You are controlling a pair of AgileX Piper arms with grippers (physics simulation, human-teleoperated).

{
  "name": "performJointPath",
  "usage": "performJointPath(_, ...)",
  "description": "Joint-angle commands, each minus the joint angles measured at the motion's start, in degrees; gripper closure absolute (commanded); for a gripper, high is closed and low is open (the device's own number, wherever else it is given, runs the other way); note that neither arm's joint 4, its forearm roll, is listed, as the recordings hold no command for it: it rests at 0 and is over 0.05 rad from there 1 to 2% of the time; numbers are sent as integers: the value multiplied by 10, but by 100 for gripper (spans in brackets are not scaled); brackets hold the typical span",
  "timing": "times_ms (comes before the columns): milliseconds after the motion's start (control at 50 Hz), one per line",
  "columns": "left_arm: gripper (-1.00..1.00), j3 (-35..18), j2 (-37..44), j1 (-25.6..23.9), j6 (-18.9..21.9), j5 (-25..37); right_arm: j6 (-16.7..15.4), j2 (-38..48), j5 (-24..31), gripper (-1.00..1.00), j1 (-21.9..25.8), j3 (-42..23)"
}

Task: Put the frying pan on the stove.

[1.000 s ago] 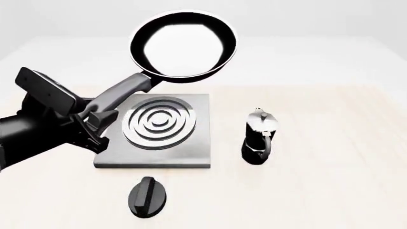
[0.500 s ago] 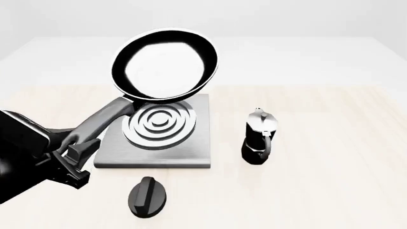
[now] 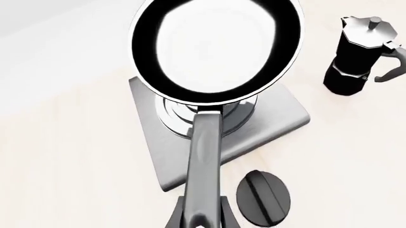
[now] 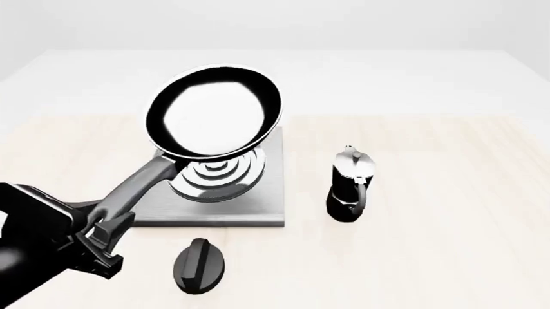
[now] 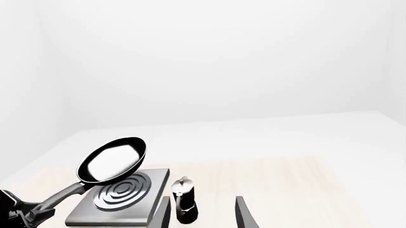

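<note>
One frying pan (image 4: 214, 114) held aloft, handle clamped in left claw (image 4: 102, 232).

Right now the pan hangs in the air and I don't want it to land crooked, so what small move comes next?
Probably lower it straight down. The left gripper holds the pan by its handle, tilted, above the stove and already over the burner rings, not touching them.

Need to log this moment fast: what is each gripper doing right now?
Left gripper: shut on the frying pan handle.
Right gripper: open, holding nothing.
</note>
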Motion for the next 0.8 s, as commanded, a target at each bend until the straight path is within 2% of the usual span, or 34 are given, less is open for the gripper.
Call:
performJointPath(20, 100, 15, -11, 6, 8, -24, 0, 0, 0, -100, 0, 0)
performJointPath(560, 100, 48, 43, 23, 9, -98, -1, 0, 0, -100, -1, 1)
performJointPath(800, 100, 67, 24, 25, 5, -96, -1, 0, 0, -100, -1, 1)
